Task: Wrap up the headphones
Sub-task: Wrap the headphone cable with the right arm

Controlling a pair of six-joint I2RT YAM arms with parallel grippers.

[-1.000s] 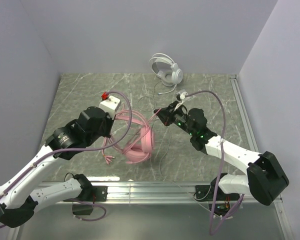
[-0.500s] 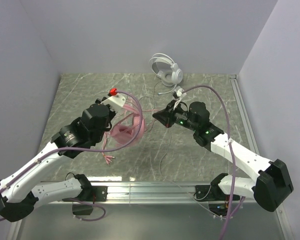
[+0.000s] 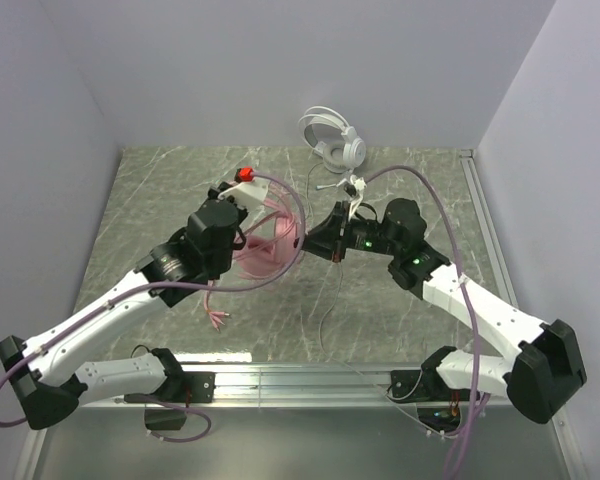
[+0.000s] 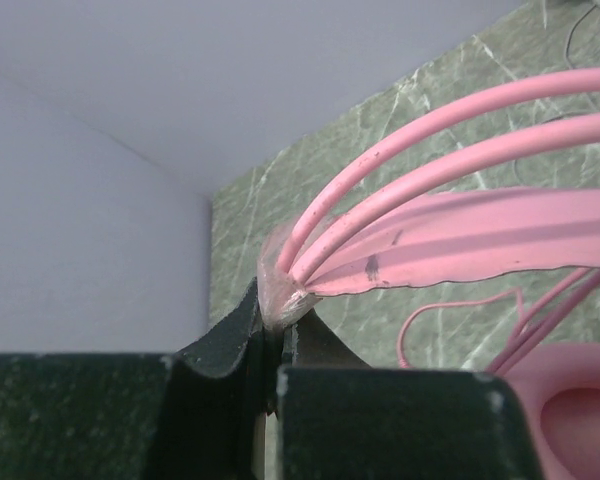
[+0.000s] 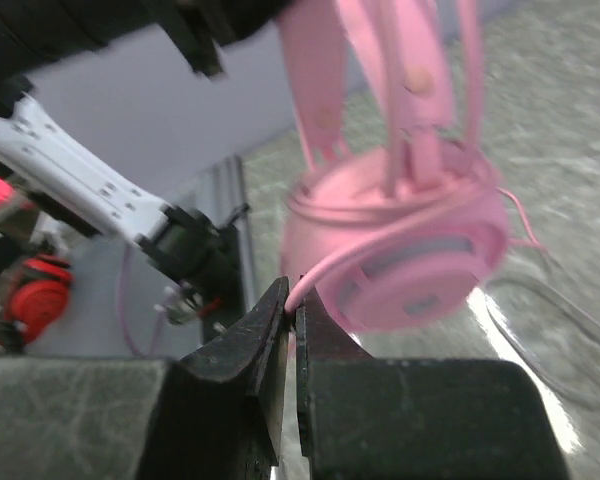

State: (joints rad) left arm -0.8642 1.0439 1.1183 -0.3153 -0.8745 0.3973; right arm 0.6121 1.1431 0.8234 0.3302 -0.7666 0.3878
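Top external: pink headphones (image 3: 255, 258) well inside table (image 3: 160, 190) edges

No lettering, brand mark, number or sign is showing legibly in any view; nothing readable is appearing on the pink headphones (image 3: 258, 256), nor on the white headphones (image 3: 353, 150) behind them.

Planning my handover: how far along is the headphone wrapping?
Nothing looks wrapped yet. In hand: the left gripper clamps the pink headset by its headband, held aloft, while the right gripper pinches its pink cable, loops hanging loose. Left: winding that cable, then the white headset at the back.
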